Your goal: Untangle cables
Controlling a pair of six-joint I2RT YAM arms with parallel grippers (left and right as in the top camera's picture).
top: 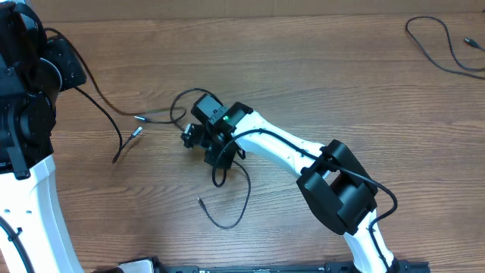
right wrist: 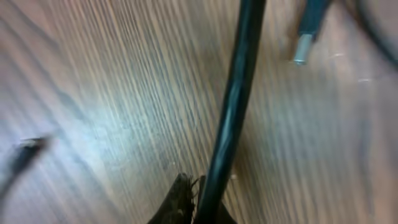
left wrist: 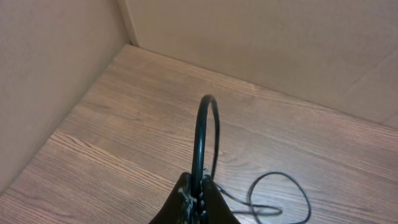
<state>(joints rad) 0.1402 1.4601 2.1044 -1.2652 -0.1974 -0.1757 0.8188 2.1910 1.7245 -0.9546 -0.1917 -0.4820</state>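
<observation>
Cables sit tangled mid worktop, one more far back right. My right claw pinches a strand at the tangle; my left claw pinches a raised loop. Step: separating strands, I think. Next needs a slow opposing pull; plugs may snag.

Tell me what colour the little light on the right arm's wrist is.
The light glows green; the overhead view shows it best.

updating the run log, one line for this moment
left gripper shut on cable loop | right gripper shut on cable strand | loose cable lies apart
</observation>
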